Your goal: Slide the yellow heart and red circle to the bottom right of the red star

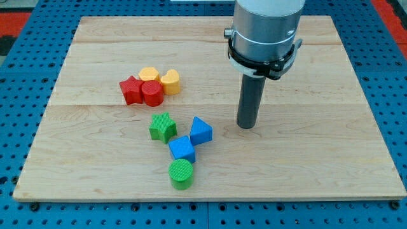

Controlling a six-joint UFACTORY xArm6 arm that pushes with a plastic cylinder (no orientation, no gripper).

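Toward the surface's [95, 165] left edge, the red star [130, 90] touches the red circle [151, 93]; the yellow hexagon-like block [149, 74] and yellow heart [170, 81] crowd just behind. My tip [247, 126] stands well apart to their right, touching nothing; there are no jaws. The approach seems in hand: next, reach behind the heart and nudge it nearer the bottom edge.

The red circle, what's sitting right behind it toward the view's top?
Behind the red circle sit the yellow hexagon-like block and the yellow heart, packed close. Their lower front edges are hidden by it.
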